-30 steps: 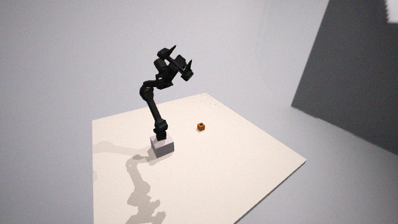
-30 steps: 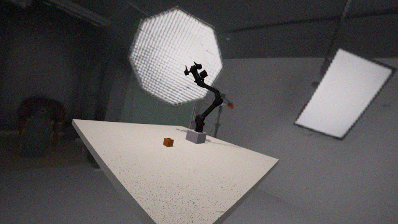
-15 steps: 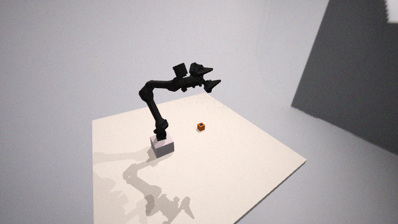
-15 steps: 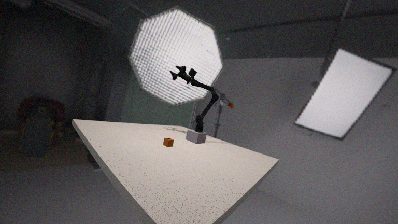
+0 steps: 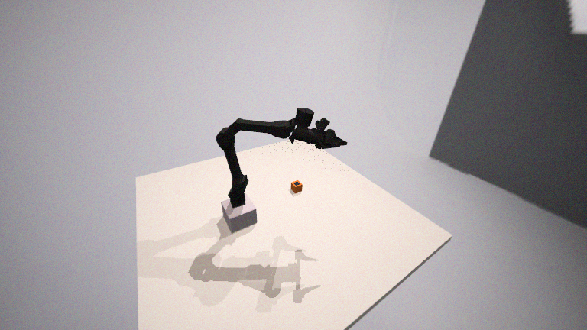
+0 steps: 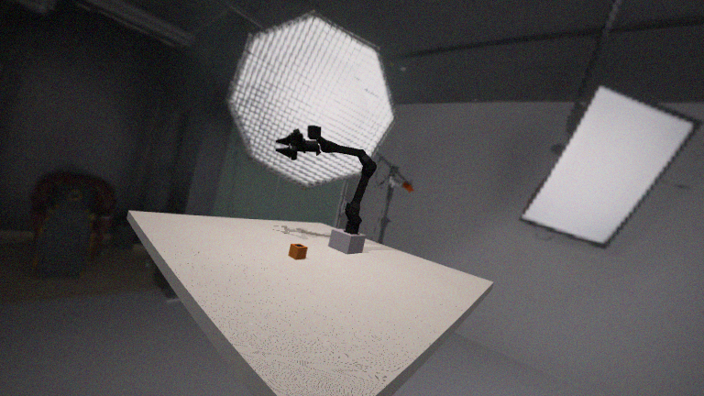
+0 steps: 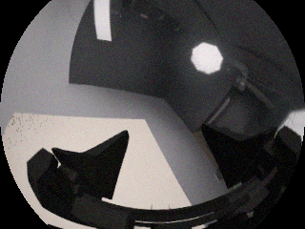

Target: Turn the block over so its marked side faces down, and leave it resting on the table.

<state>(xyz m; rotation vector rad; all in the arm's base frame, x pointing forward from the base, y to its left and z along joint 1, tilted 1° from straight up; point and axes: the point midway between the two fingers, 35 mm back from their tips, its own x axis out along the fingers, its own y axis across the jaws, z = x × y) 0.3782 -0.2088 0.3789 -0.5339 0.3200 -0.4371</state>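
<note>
A small orange block [image 5: 296,186] [image 6: 297,251] rests flat on the table [image 5: 368,231] [image 6: 332,313] [image 7: 143,167]. Its top face shows a dark square mark, so the marked side faces up. My gripper [image 5: 345,143] [image 6: 277,146] [image 7: 166,130] is open and empty. It hangs high above the table, well above and away from the block, with its fingers pointing outward and close to level. In the wrist view both fingers stand wide apart, and the block is not visible there.
The arm stands on a grey base box [image 5: 243,219] [image 6: 346,242], a short way from the block. The arm's shadow falls across the table in the top view. The table's edges and corners show in all views. Studio lamps [image 6: 311,95] stand beyond the table.
</note>
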